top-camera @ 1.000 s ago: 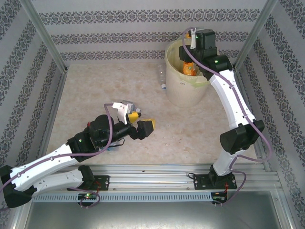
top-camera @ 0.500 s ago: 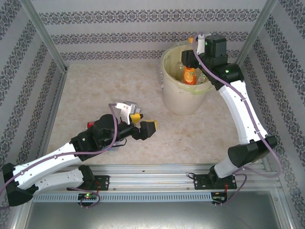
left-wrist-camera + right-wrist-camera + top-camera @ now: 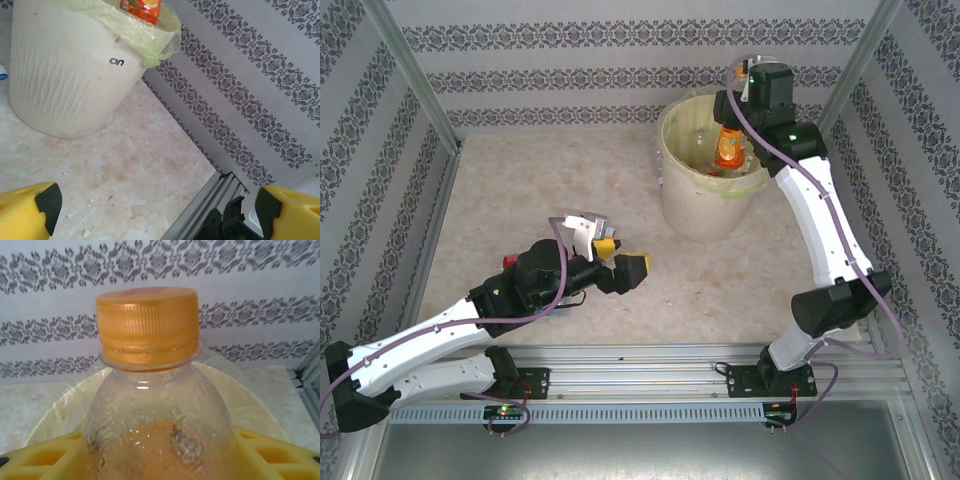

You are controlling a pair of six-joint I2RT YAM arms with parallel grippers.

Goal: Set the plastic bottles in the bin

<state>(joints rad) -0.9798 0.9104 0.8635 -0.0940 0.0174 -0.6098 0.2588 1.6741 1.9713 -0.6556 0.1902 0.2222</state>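
Right wrist view: the right tool [image 3: 160,455] is opening around an orange-capped bottle [image 3: 150,395], with the bin's [image 3: 55,412] lined rim just below it. Over the last second this tool has kept the bottle above the bin's mouth and is now letting go. The left tool [image 3: 156,202] hangs open and empty, with the bin well ahead of it.

The top external camera looks down from above and behind the arm bases toward the far wall, taking in the whole tabletop [image 3: 540,200]. The left wrist camera sits well above the tabletop, with the bin [image 3: 65,80] at the upper left of its view. The right wrist camera hangs over that bin, pressed close against an orange-capped bottle [image 3: 150,390], with patterned wall beyond. All three views share the bin.
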